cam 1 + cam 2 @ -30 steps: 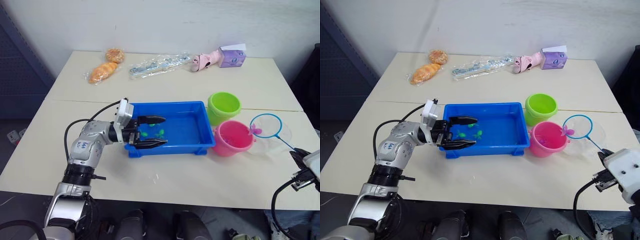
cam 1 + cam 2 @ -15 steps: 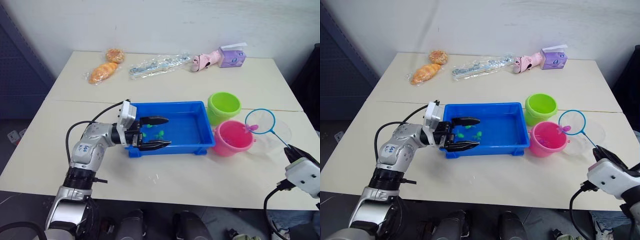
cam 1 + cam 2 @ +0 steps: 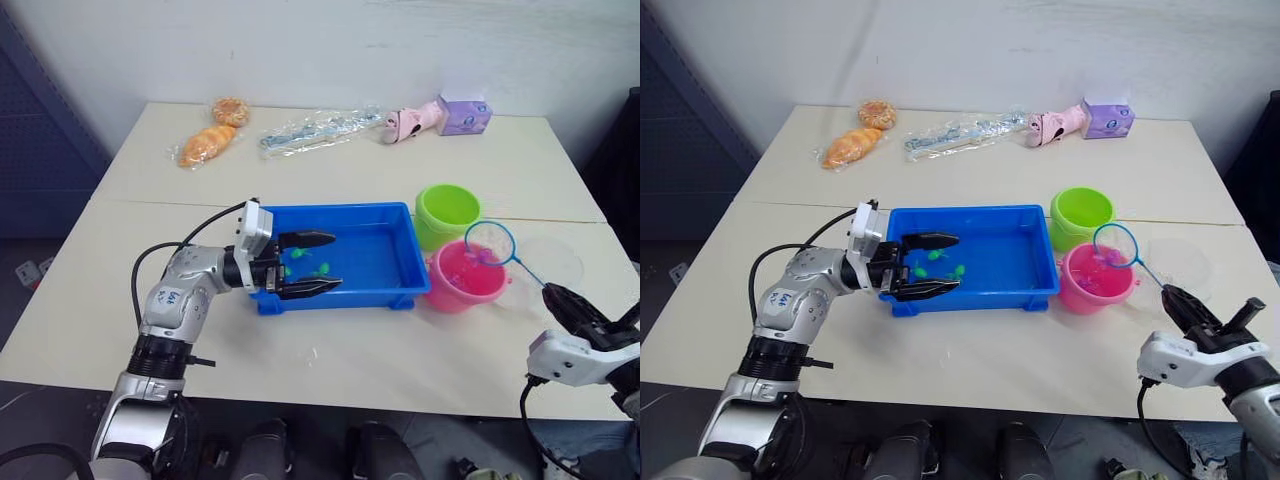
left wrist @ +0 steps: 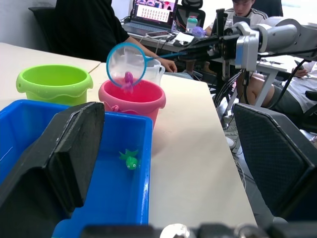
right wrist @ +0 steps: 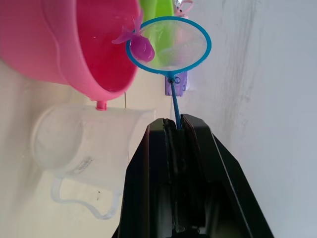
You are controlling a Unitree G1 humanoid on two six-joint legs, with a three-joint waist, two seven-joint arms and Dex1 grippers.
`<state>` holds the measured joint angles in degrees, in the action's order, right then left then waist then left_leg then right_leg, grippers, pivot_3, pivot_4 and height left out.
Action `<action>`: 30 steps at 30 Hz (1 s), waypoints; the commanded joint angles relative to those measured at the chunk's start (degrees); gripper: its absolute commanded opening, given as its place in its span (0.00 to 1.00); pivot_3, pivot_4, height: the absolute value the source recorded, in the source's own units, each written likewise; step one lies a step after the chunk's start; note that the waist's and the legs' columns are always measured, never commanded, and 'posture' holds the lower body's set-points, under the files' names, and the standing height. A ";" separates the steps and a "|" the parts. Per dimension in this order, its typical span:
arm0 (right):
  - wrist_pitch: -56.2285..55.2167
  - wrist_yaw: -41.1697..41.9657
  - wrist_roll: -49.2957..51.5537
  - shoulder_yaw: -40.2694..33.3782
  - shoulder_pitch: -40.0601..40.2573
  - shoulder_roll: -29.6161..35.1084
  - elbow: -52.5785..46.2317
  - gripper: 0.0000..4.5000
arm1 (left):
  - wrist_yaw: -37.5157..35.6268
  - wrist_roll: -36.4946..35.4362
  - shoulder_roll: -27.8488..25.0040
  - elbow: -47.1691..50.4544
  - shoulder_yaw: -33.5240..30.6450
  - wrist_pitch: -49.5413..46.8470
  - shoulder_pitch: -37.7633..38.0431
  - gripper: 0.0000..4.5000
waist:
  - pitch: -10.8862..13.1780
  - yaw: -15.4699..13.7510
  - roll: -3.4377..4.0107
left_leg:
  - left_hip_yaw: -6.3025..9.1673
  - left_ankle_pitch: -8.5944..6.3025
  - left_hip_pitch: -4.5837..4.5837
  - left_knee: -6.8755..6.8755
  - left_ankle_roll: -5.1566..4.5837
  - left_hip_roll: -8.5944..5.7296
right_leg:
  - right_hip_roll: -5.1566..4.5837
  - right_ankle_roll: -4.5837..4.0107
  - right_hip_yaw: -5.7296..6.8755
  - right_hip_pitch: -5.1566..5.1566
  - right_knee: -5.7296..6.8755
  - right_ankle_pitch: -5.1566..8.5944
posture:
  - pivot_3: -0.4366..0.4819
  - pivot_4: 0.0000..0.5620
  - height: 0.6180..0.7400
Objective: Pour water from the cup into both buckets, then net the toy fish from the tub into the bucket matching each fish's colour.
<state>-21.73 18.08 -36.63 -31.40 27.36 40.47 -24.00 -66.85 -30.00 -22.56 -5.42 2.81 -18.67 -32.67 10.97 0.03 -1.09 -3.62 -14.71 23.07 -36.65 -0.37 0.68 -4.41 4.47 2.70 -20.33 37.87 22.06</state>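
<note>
With its fingers clamped on the thin handle, the right hand [image 5: 177,126] holds the net [image 5: 168,44], a pink fish [image 5: 137,45] in the hoop, over the pink bucket [image 3: 465,276]. Step in hand: netting fish; next calls for tipping the net so the fish drops in. Left hand [image 3: 305,266] gapes wide, empty, over the tub [image 3: 395,290], green fish [image 4: 130,159] inside. Cup [image 3: 553,262] and green bucket [image 3: 448,213] stand near on the surface [image 3: 330,350].

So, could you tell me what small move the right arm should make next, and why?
Probably tip the net so the pink fish drops. The right gripper, shut on the handle, holds the hoop over the pink bucket's far rim, and the fish clings to the mesh, its colour matching that bucket.
</note>
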 commanded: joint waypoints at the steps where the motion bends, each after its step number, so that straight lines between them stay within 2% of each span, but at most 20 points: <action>1: -1.60 -3.53 -2.58 -1.21 0.24 0.44 0.39 0.00 | 0.12 0.04 0.42 0.32 -0.39 0.96 -1.31 0.98 | 0.00 0.02 0.00 | 0.00 0.00 0.00 -0.01 0.00 0.00 | 0.00 0.00 0.00 0.00 0.00 0.00 | 0.48 0.27 1.00; 5: -4.93 -9.36 -6.83 -3.48 0.54 1.17 0.40 0.00 | 0.16 -0.05 0.62 0.56 -0.29 0.92 -1.11 0.98 | -0.01 0.07 0.02 | -0.01 0.01 0.00 -0.05 0.01 0.01 | 0.01 0.00 -0.01 0.01 0.02 0.00 | 0.48 0.27 1.00; 8: -6.53 -10.91 -5.57 -4.62 -0.03 1.48 -0.02 0.00 | 0.14 -0.08 0.77 0.57 -0.22 0.93 -1.06 0.98 | -0.01 0.06 0.02 | 0.00 0.01 0.00 -0.06 0.02 0.01 | 0.01 0.00 -0.01 0.01 0.02 0.00 | 0.48 0.27 1.00; 18: -3.66 -8.85 -8.77 -0.37 0.38 1.21 2.28 0.00 | 0.24 -0.01 1.74 0.54 -0.04 0.72 -1.16 0.98 | -0.01 0.08 0.02 | 0.00 0.01 0.00 -0.14 0.02 0.02 | 0.03 0.00 -0.01 0.03 0.05 0.00 | 0.48 0.27 1.00; 22: -2.31 -7.79 -6.16 -3.22 0.06 1.47 -0.66 0.00 | 0.36 -0.11 1.77 0.64 -0.28 0.69 -1.06 0.98 | -0.01 0.04 0.03 | 0.01 0.01 0.01 -0.18 0.02 0.02 | 0.03 0.00 -0.01 0.03 0.07 0.00 | 0.48 0.27 1.00; 26: -2.94 -6.51 -6.20 -0.71 1.68 0.48 -2.40 0.00 | 0.11 0.06 1.97 0.46 0.17 0.93 -0.67 0.98 | -0.02 0.08 0.03 | 0.00 0.01 0.01 -0.24 0.01 0.05 | 0.05 0.00 -0.01 0.05 0.08 0.00 | 0.48 0.27 1.00; 30: 0.24 -5.53 -3.20 -5.63 -1.20 0.70 -5.38 0.00 | 0.55 -0.05 2.40 0.19 -0.16 1.14 -1.17 0.98 | -0.02 0.10 0.04 | 0.02 0.00 0.01 -0.26 0.01 0.04 | 0.03 0.00 -0.01 0.05 0.10 0.00 | 0.48 0.27 1.00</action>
<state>-23.07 12.49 -42.47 -32.47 27.33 40.70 -26.57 -66.34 -29.79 -20.49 -5.56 3.13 -18.47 -33.25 10.95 0.13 -1.05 -3.62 -14.71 23.09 -36.96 -0.37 0.72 -4.38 4.47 2.67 -20.27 37.97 22.06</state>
